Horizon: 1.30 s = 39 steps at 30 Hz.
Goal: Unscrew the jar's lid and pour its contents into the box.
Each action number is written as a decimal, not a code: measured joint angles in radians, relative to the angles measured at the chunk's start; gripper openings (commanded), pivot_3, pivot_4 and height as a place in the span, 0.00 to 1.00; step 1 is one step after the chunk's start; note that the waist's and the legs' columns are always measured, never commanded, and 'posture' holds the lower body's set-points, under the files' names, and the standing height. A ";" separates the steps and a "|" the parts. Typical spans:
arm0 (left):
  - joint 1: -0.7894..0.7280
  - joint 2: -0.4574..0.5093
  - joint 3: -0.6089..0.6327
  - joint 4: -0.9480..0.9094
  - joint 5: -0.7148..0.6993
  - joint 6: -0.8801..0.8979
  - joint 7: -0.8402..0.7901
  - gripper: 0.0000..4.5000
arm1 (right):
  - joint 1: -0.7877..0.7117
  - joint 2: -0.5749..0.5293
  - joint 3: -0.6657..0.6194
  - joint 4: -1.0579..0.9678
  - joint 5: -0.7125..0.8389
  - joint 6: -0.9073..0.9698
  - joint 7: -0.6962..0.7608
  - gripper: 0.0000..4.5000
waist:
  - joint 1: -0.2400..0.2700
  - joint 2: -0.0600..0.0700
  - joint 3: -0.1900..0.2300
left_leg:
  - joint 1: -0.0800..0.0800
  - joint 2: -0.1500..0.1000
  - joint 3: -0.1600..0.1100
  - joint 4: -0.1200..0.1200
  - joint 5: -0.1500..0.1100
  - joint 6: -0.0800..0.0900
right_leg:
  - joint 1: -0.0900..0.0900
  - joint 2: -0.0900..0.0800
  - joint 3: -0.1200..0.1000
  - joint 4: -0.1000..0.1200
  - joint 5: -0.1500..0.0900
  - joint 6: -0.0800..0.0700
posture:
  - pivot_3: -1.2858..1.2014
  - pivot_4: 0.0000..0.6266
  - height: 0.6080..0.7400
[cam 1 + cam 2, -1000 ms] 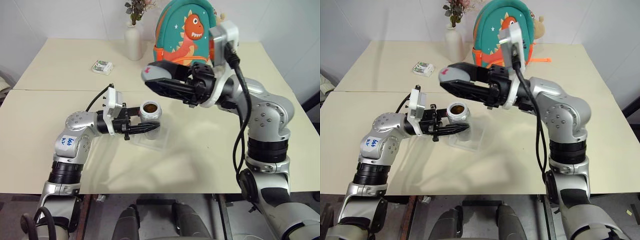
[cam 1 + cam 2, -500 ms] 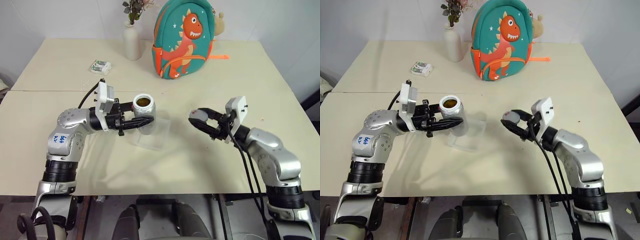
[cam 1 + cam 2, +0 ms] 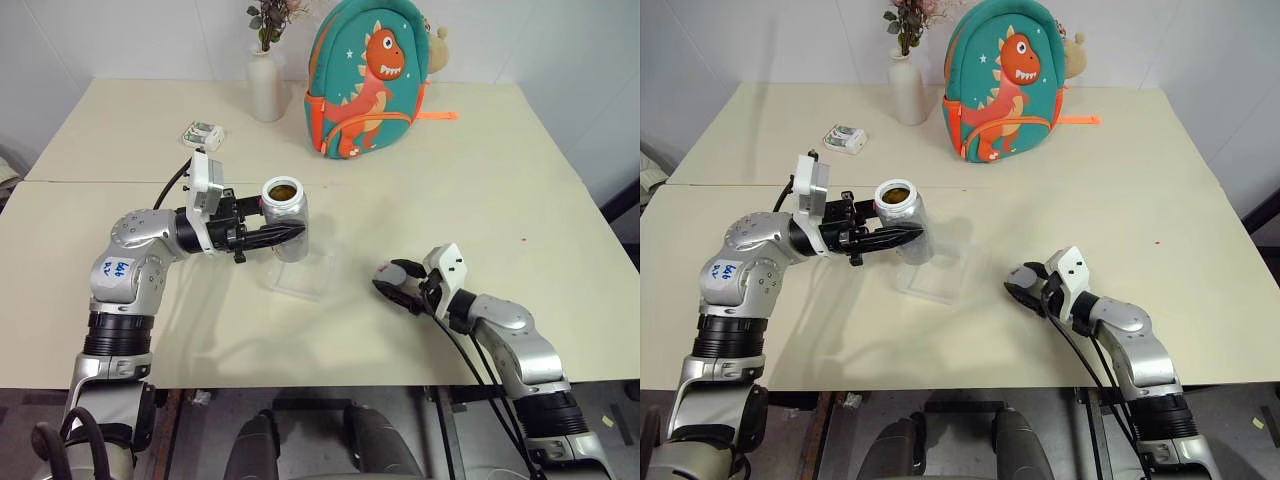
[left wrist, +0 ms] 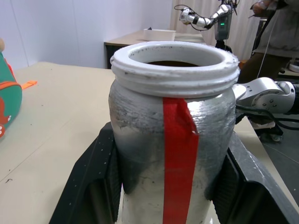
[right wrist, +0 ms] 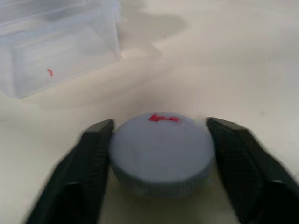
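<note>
My left gripper (image 3: pixel 288 236) is shut on the jar (image 3: pixel 287 218), a silvery cylinder with a red stripe (image 4: pixel 180 154), holding it upright just above the box (image 3: pixel 301 277). The jar's mouth is uncovered and brownish contents (image 3: pixel 283 190) show inside. The clear box sits on the table beneath and slightly right of the jar. At the right, my right gripper (image 3: pixel 391 289) is low at the table. The grey lid (image 5: pixel 161 149) with its red mark lies flat on the tabletop between the open fingers (image 5: pixel 88 158).
A green dinosaur backpack (image 3: pixel 370 75), a white vase (image 3: pixel 267 85) and a small white-and-green packet (image 3: pixel 203 133) stand at the back of the table (image 3: pixel 480 180). In the left wrist view a person (image 4: pixel 280 28) stands far behind.
My right arm has swung down from high in front of the camera to the table at the right, bringing the lid with it, and its fingers have parted. The left gripper keeps the jar near the same spot.
</note>
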State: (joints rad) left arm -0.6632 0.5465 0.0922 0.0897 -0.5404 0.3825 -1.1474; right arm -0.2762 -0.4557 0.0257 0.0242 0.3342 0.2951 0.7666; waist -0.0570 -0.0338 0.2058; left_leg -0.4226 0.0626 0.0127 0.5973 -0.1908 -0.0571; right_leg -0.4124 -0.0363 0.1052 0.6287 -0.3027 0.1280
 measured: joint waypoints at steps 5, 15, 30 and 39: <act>0.000 0.005 0.018 -0.005 -0.010 0.013 0.018 0.45 | -0.024 -0.007 -0.015 -0.022 0.044 0.036 0.033 0.99 | 0.002 0.000 0.000 | 0.000 0.000 0.000 0.000 0.000 0.000 | 0.000 0.000 0.000 0.000 0.000 0.000 | 0.52 0.24 1.00; 0.000 0.134 0.083 -0.033 -0.022 0.092 0.049 0.45 | -0.203 -0.266 -0.125 -0.244 0.216 0.173 0.221 0.99 | 0.000 0.000 0.000 | 0.001 0.001 0.000 0.000 0.000 -0.001 | 0.000 0.002 0.001 0.000 0.000 0.000 | 0.52 0.24 1.00; 0.019 0.148 0.007 -0.073 0.214 0.050 0.335 0.45 | -0.253 -0.283 -0.072 -0.300 0.248 0.212 0.289 0.99 | 0.002 0.000 0.000 | 0.000 0.001 0.001 0.000 -0.001 -0.002 | 0.000 0.002 0.003 0.000 0.000 0.000 | 0.52 0.24 1.00; 0.007 0.142 -0.121 -0.079 0.428 -0.134 0.396 0.45 | -0.251 -0.264 -0.072 -0.301 0.245 0.213 0.244 0.99 | 0.004 0.000 0.000 | 0.000 0.001 0.002 0.000 -0.002 -0.002 | 0.000 0.002 0.004 0.000 0.000 0.001 | 0.52 0.24 1.00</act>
State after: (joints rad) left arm -0.6566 0.6886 -0.0293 0.0103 -0.1129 0.2482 -0.7512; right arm -0.5271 -0.7197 -0.0468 -0.2769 0.5791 0.5076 1.0101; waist -0.0530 -0.0337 0.2060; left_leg -0.4225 0.0638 0.0144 0.5976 -0.1924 -0.0589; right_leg -0.4128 -0.0343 0.1089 0.6285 -0.3023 0.1286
